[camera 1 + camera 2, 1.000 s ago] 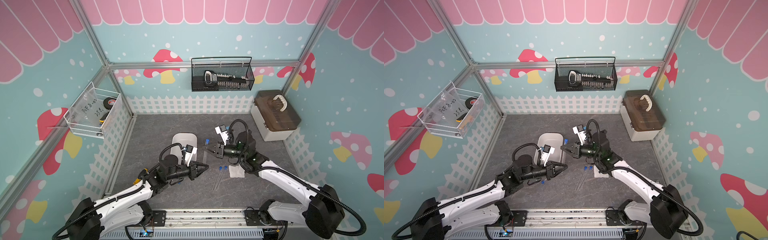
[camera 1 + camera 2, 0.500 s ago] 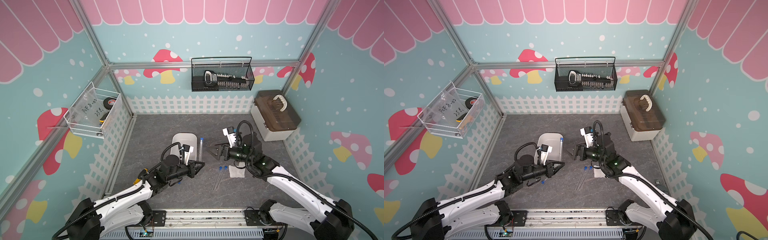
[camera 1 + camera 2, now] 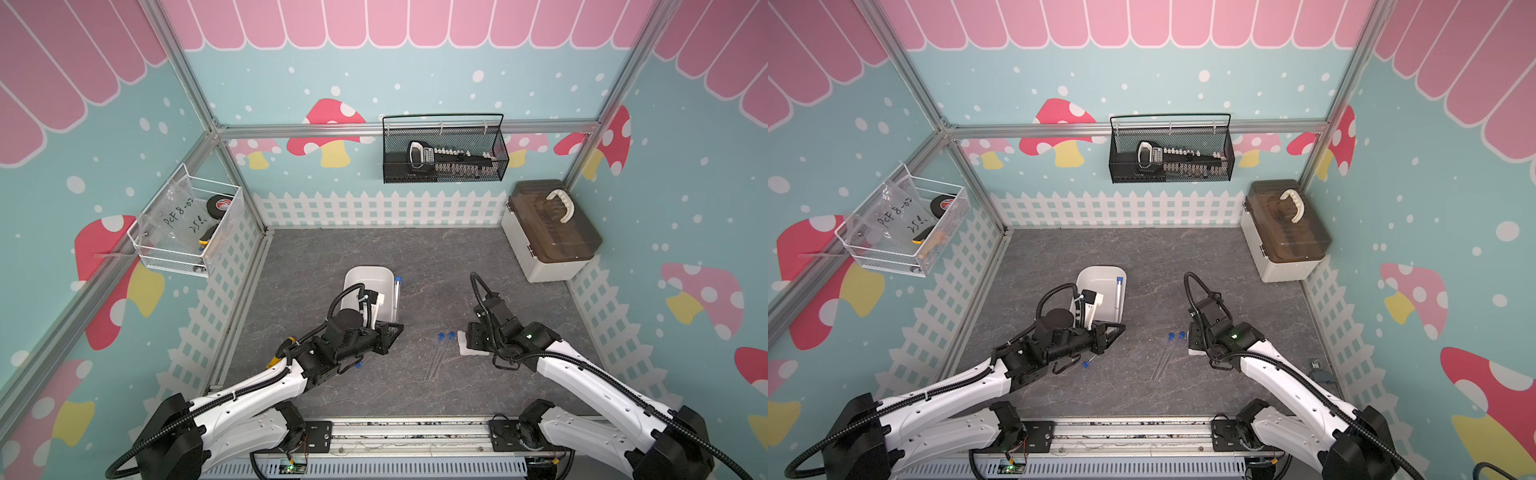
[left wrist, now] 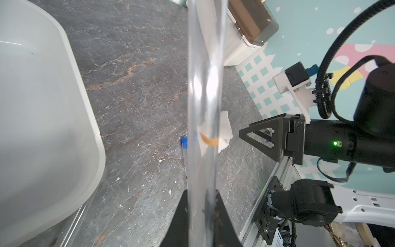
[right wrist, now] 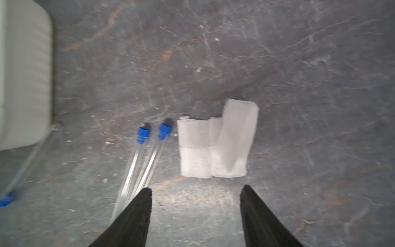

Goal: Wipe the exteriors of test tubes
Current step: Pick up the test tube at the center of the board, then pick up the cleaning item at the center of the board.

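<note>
Pinching one test tube (image 4: 203, 85) by its uncapped end in the left gripper (image 4: 201, 193), clenched firmly on the clear wall. Carrying it raised off the table (image 3: 415, 257), blue cap pointing away, above the right rim of the white tray (image 3: 365, 276). Hanging the right gripper (image 5: 196, 190) spread and empty just over the folded cloth (image 5: 215, 145), not touching it. Seeing two more test tubes (image 5: 152, 158) lying side by side on the table just beside the cloth, and a fourth tube (image 3: 1086, 363) lying under the left arm, near the tray. Judging each tube as light, rigid, smooth and probably slick, likely brittle under a hard squeeze, and ready to roll once set down. Judging one end as the place for gripping, gently, leaving the long wall bare for wiping. Judging the cloth as soft and limp, best taken by pinching a raised fold from above.
</note>
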